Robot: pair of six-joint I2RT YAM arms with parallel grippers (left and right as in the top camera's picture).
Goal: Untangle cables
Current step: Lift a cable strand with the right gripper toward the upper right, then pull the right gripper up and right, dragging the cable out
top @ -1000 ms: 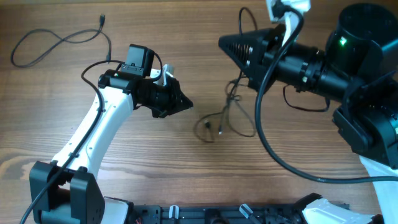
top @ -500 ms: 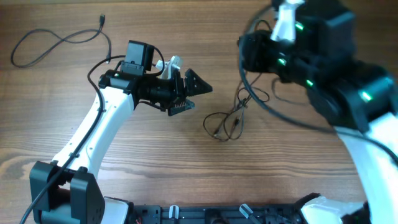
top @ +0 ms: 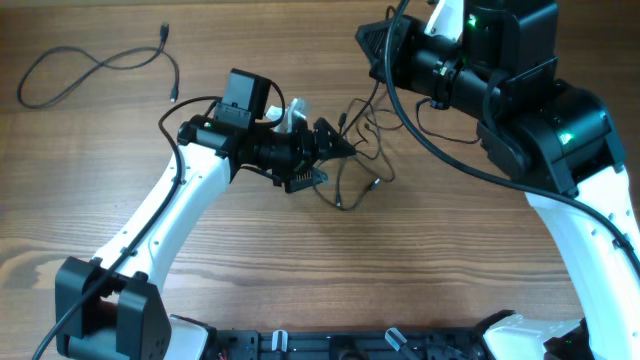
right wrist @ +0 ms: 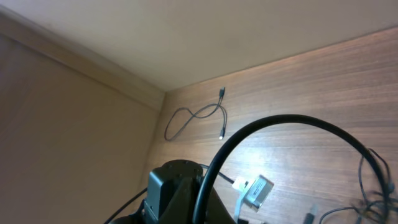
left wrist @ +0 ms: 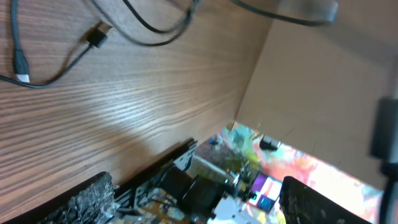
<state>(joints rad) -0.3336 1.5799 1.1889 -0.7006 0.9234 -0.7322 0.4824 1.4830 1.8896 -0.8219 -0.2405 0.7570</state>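
Observation:
The cables (top: 358,150) form a loose black tangle on the wooden table, with small plug ends at its lower edge. My left gripper (top: 330,162) is at the tangle's left side, open, with nothing between its fingers. In the left wrist view the open left gripper (left wrist: 199,205) frames the hardware at the table edge, and two cable strands with plugs (left wrist: 93,37) lie ahead of it. My right gripper (top: 368,42) is shut above the tangle's far side. Thin strands run up toward it, but I cannot tell whether it pinches one. One separate cable (top: 95,70) lies loose at the far left.
The right arm's thick black cable (right wrist: 273,134) arcs across the right wrist view, and the separate thin cable (right wrist: 198,118) lies on the table beyond it. A wall edge runs behind the table. The arm bases stand along the front edge (top: 350,345).
My left gripper has opened and moved right to the tangle. The right arm has swung away and down, and the tangle has shifted toward the far side and spread out.

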